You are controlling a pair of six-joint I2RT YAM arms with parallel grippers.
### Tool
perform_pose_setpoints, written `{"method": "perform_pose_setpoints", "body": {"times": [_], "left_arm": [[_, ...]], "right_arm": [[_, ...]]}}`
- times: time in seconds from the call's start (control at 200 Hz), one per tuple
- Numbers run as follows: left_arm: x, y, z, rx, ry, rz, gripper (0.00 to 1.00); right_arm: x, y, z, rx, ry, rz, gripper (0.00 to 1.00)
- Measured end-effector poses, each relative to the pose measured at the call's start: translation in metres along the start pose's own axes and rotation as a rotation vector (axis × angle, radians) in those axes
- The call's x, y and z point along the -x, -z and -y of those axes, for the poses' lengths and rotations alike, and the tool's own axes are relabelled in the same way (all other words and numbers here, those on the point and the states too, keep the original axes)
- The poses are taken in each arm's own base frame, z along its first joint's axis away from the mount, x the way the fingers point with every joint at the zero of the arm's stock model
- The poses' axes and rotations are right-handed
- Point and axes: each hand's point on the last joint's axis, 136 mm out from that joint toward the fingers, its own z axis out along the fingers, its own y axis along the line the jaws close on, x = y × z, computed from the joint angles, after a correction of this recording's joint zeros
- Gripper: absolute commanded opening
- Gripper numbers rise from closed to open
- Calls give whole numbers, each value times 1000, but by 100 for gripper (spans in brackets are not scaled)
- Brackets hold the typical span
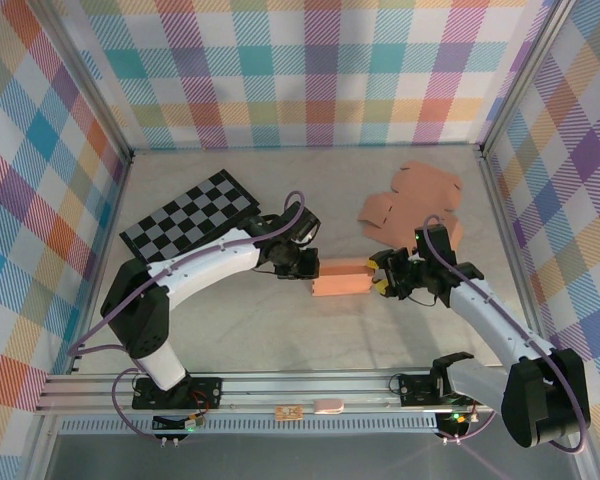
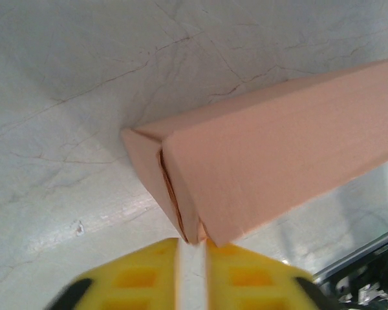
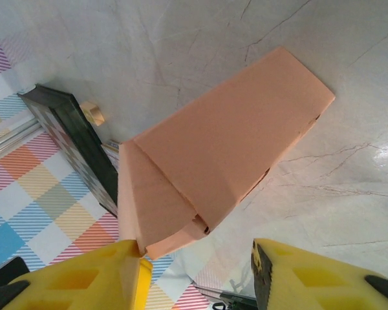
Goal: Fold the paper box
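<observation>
Pale marble table (image 1: 280,340) first, and mid-table lies the paper box (image 1: 340,278), a long salmon-pink bar lying between my two pincers. Its broad face is smooth and flat; the end by my left pincer (image 2: 194,248) is closed (a dark seam runs down that corner). That pincer sits at the corner, jaws a narrow slit, nothing between. My right pincer (image 3: 197,252) gapes wide, one finger (image 3: 116,274) touching the folded end flaps
</observation>
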Motion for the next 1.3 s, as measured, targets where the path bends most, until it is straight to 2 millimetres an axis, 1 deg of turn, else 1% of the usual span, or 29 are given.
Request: {"method": "perform_pose_setpoints", "body": {"times": [0.09,0.24,0.29,0.365,0.525,0.68,0.985,1.3], "left_arm": [[1,11,4,-22,24,20,35],[4,37,19,-112,119,72,39],[7,44,24,-153,175,92,38],[9,47,26,-189,262,107,37],[9,35,14,-200,474,83,37],[1,23,3,-186,589,55,39],[-5,4,-3,-207,668,35,38],[-7,-5,-7,-215,691,37,36]], "right_arm": [[0,0,0,3,2,1,46],[0,0,0,2,2,1,45],[0,0,0,2,3,1,45],[0,0,0,2,3,1,44],[0,0,0,2,6,1,44],[0,0,0,3,10,1,43],[0,0,1,-3,13,0,42],[-1,0,6,-21,11,-3,40]]}}
